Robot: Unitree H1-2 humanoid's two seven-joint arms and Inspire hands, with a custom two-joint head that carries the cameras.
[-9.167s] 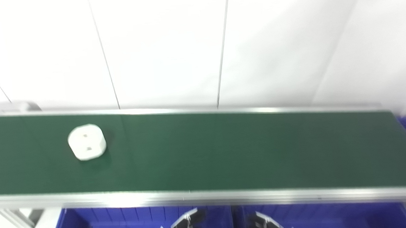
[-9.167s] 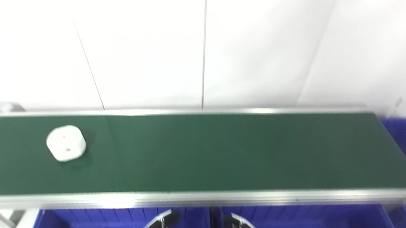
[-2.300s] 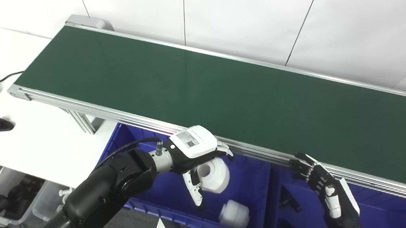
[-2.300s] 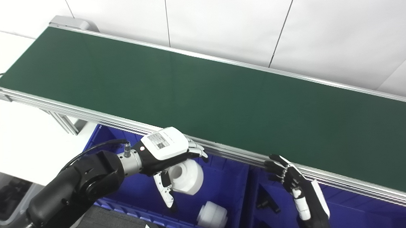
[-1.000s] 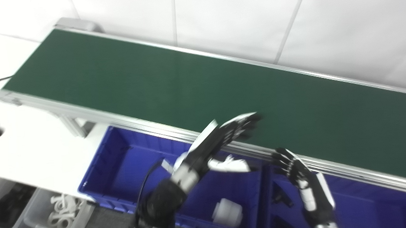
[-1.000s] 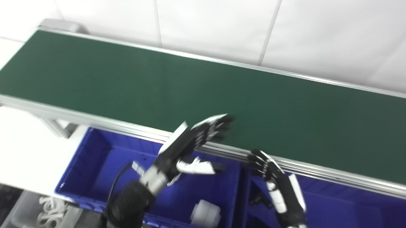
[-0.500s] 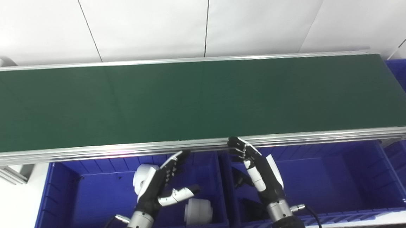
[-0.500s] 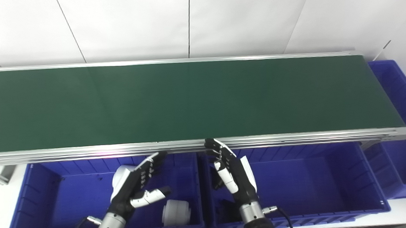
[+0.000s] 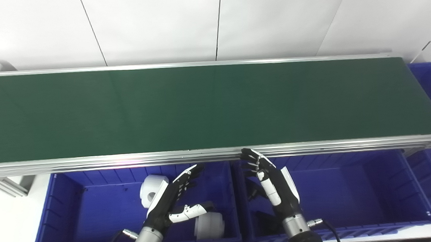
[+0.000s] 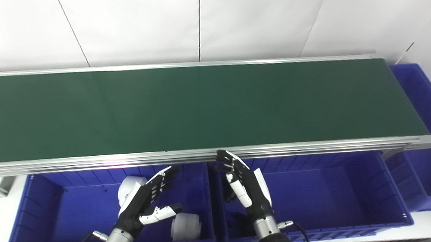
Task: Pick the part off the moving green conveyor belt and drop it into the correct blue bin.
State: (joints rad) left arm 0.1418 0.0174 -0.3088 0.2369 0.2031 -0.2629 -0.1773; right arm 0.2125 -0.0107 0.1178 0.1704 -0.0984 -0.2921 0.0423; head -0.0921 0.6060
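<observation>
Bright, even, sharp light; pinkish glare on the conveyor rail (image 9: 128,162), soft shadows.

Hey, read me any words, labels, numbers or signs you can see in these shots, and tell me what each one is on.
None: no word, label, number or sign can be read in either view.
The green conveyor belt, the left blue bin, the right blue bin, the white parts and both hands, left hand and right hand, show no print.
</observation>
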